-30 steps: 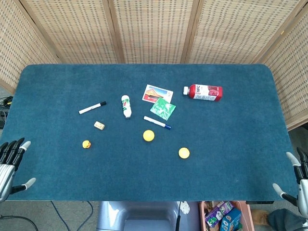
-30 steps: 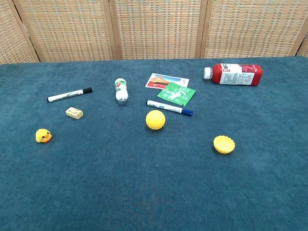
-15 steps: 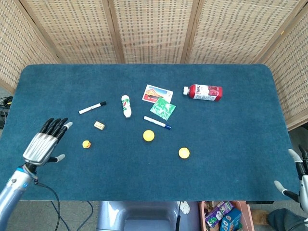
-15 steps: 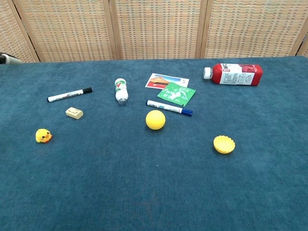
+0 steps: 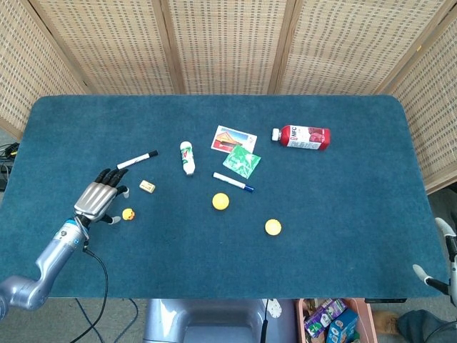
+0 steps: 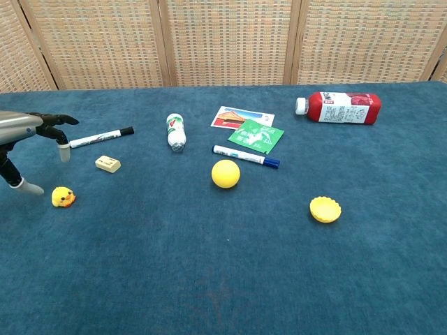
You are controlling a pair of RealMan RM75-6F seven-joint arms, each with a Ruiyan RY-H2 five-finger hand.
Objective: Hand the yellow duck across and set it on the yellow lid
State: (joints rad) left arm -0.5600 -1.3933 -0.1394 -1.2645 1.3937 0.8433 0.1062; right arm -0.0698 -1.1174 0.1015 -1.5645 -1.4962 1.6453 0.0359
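Note:
The small yellow duck point(image 5: 128, 214) point(image 6: 63, 198) sits on the blue table at the left. My left hand point(image 5: 99, 196) point(image 6: 28, 139) hovers just left of it with its fingers spread, holding nothing. The yellow lid point(image 5: 273, 227) point(image 6: 325, 209) lies rim up at the centre right. Only the fingertips of my right hand point(image 5: 439, 261) show at the table's right front corner, spread apart and holding nothing.
A yellow ball point(image 5: 221, 201) lies between duck and lid. Nearby are an eraser point(image 5: 147, 186), a black marker point(image 5: 137, 160), a small white bottle point(image 5: 187, 157), a blue marker point(image 5: 233, 182), cards point(image 5: 234, 139), a green packet point(image 5: 241, 162) and a red juice bottle point(image 5: 302, 136).
My left hand has swung in from the front left corner over the table to just beside the duck. The right hand has sunk slightly at the right edge.

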